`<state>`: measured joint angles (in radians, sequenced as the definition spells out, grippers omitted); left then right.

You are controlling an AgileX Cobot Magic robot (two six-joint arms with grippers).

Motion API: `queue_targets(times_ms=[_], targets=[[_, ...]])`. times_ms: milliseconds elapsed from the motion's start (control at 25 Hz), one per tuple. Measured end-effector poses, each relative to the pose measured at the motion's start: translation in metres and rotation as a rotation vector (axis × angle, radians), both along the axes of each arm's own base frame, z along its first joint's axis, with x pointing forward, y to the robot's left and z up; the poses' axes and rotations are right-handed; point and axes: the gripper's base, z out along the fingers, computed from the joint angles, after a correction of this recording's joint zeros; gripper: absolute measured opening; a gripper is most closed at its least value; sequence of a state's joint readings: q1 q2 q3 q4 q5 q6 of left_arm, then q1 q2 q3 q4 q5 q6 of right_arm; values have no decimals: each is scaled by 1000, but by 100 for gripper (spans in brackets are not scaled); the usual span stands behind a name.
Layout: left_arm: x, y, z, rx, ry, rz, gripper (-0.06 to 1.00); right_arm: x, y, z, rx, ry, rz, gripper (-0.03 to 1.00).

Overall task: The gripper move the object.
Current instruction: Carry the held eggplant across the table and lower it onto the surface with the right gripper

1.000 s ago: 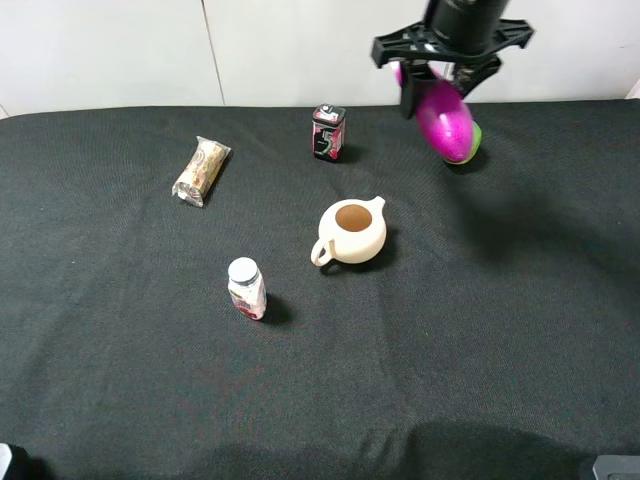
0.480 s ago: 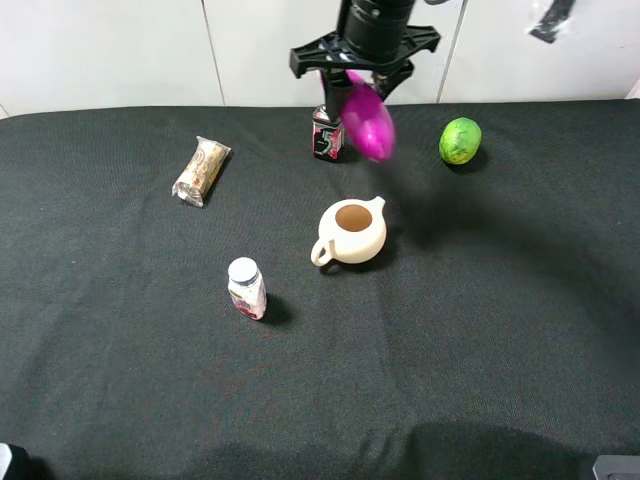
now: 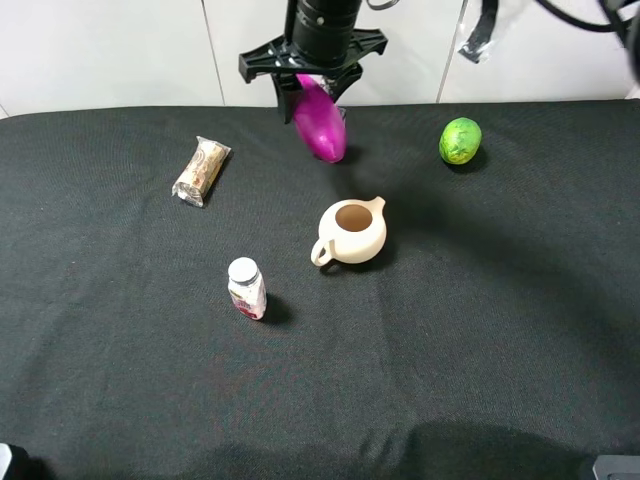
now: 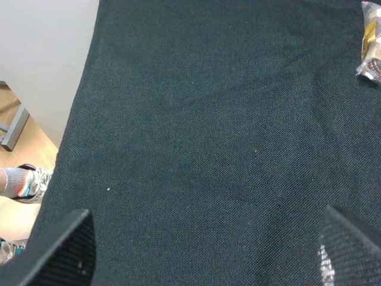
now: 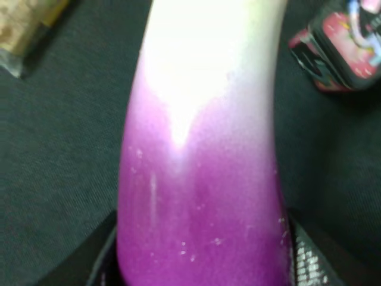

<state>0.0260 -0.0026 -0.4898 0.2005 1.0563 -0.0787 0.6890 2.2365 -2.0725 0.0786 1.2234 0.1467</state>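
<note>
My right gripper (image 3: pixel 312 88) is shut on the magenta toy eggplant (image 3: pixel 320 125) and holds it in the air over the back of the table, in front of the small red-and-black tin. In the right wrist view the eggplant (image 5: pixel 202 173) fills the frame, purple body and white neck, clamped between the black fingers (image 5: pixel 303 256). The tin (image 5: pixel 342 50) lies just beyond it. My left gripper (image 4: pixel 202 250) is open and empty over bare black cloth near the table's left edge; only its fingertips (image 4: pixel 65 244) show.
A cream teapot (image 3: pixel 352 232) stands mid-table, a small white-capped bottle (image 3: pixel 246 288) in front left of it. A wrapped snack (image 3: pixel 201 170) lies at the back left, a round green fruit (image 3: pixel 459 140) at the back right. Black cloth (image 3: pixel 480 330) covers the table.
My right gripper has carried the eggplant leftward along the back of the table, from above the green fruit to over the tin. The green fruit is uncovered.
</note>
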Motion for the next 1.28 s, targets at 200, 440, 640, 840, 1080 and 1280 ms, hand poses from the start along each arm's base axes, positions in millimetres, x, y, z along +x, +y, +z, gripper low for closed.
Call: queue_targets(times_ms=[200, 440, 640, 840, 1080, 1280], targets=[[0, 0, 0, 0, 0, 0, 79, -3, 12, -4, 28, -17, 17, 39], [0, 0, 0, 0, 0, 0, 79, -5, 26, -4, 92, -73, 31, 39], [0, 0, 0, 0, 0, 0, 79, -3, 32, -10, 106, -96, 39, 39], [0, 0, 0, 0, 0, 0, 79, 1, 36, -30, 84, -81, 49, 39], [0, 0, 0, 0, 0, 0, 79, 7, 41, -43, 98, -111, 55, 39], [0, 0, 0, 0, 0, 0, 79, 11, 45, -57, 107, -119, 55, 39]])
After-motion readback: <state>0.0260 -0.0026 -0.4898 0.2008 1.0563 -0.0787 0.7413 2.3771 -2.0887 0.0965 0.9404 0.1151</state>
